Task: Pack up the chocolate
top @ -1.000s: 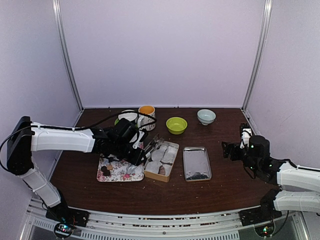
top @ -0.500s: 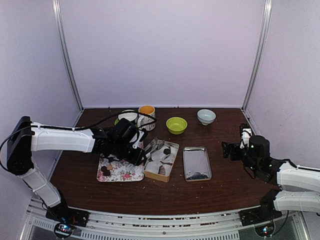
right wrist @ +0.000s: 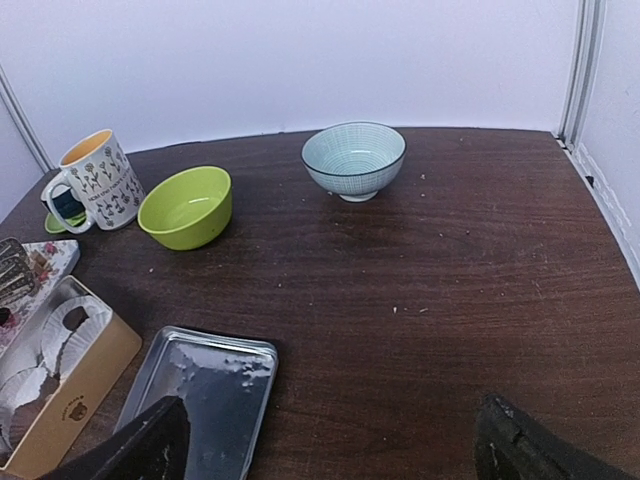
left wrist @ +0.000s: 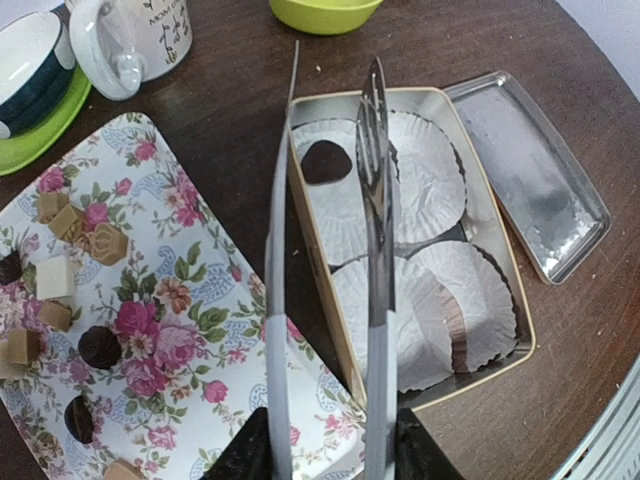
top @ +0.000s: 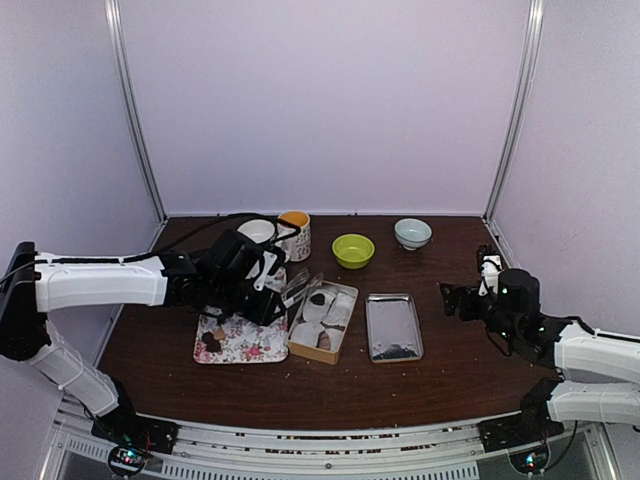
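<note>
Left gripper [left wrist: 330, 452]: at the bottom edge of the left wrist view, its fingers clamped on the handle end of the tongs [left wrist: 372, 250].
Tongs: slim and silver. The two blades run up the middle of the frame, standing apart with nothing between their tips, over the left wall of the tin [left wrist: 495, 243].
Chocolate [left wrist: 325, 160]: one dark piece lies in a white paper cup at the upper left of the tin, showing between the two blades.
Other pieces: tan blocks [left wrist: 55, 278] and dark rounds [left wrist: 100, 347] lie on the floral tray [left wrist: 200, 300], along the left edge of the frame.
Tin: right of centre, touching or just beside the floral tray, lined with paper cups [left wrist: 430, 190]; the other cups in view look empty.
Silver lid [left wrist: 530, 170]: flat on the table at the upper right, just beside the tin.
Right gripper [right wrist: 330, 450]: its fingers sit in the two bottom corners of the right wrist view, spread wide and holding nothing, above the bare table [right wrist: 450, 270].
Bowls: a green bowl [right wrist: 186, 207] at the left and a pale blue bowl [right wrist: 354, 160] at top centre, well apart from the right gripper.
</note>
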Controlling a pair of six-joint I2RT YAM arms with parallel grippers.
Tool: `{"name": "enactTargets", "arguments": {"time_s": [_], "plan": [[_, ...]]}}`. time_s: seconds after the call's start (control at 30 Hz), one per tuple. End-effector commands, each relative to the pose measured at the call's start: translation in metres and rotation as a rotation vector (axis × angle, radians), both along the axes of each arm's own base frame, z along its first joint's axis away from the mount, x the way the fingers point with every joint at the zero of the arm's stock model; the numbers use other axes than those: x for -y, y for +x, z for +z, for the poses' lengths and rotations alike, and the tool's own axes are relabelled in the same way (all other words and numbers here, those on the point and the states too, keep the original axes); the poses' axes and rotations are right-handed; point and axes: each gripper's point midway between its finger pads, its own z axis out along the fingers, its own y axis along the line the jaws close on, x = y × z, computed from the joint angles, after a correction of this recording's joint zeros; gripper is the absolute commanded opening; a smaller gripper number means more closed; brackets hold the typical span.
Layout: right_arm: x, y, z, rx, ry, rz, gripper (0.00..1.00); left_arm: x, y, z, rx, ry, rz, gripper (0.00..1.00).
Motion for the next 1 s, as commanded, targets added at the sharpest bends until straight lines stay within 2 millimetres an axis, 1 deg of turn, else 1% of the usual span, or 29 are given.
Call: {"name": "enactTargets", "arguments": {"time_s": [0.0, 0.17, 0.27, 0.3, 0.4, 0.5, 0.57, 0.67, 0.8, 0.9, 0.97], "plan": [[-0.01, 0.005, 0.022, 0.029, 0.049, 0.03, 1.0, -0.012, 0.0, 0.021, 0.056, -0.021, 0.039, 0.38], [-0.016, 0.005, 0.025, -0.004, 0.057, 0.052, 1.0, -0.028, -0.004, 0.023, 0.058, 0.014, 0.069, 0.38], [-0.028, 0.001, 0.031, -0.007, 0.05, 0.109, 1.0, -0.035, -0.006, 0.024, 0.064, 0.023, 0.084, 0.38], [-0.029, 0.0, 0.033, -0.005, 0.035, 0.114, 1.0, -0.037, -0.007, 0.025, 0.068, 0.021, 0.088, 0.38], [-0.021, 0.001, 0.042, 0.01, -0.002, 0.082, 1.0, -0.045, -0.009, 0.025, 0.076, 0.027, 0.106, 0.38], [-0.016, 0.002, 0.052, 0.047, -0.017, 0.062, 1.0, -0.053, -0.01, 0.019, 0.057, 0.045, 0.124, 0.38], [-0.017, 0.003, 0.057, 0.064, -0.011, 0.063, 1.0, -0.057, -0.011, 0.014, 0.041, 0.055, 0.133, 0.38], [-0.028, 0.002, 0.06, 0.062, 0.006, 0.119, 1.0, -0.062, -0.017, 0.006, 0.009, 0.061, 0.124, 0.38], [-0.044, 0.002, 0.058, 0.001, 0.031, 0.185, 1.0, -0.069, -0.026, -0.003, -0.036, 0.086, 0.117, 0.38], [-0.048, 0.004, 0.055, -0.034, 0.029, 0.189, 1.0, -0.077, -0.029, -0.012, -0.058, 0.124, 0.13, 0.38], [-0.051, 0.007, 0.058, -0.034, 0.045, 0.188, 1.0, -0.082, -0.029, -0.016, -0.063, 0.148, 0.148, 0.38]]}}
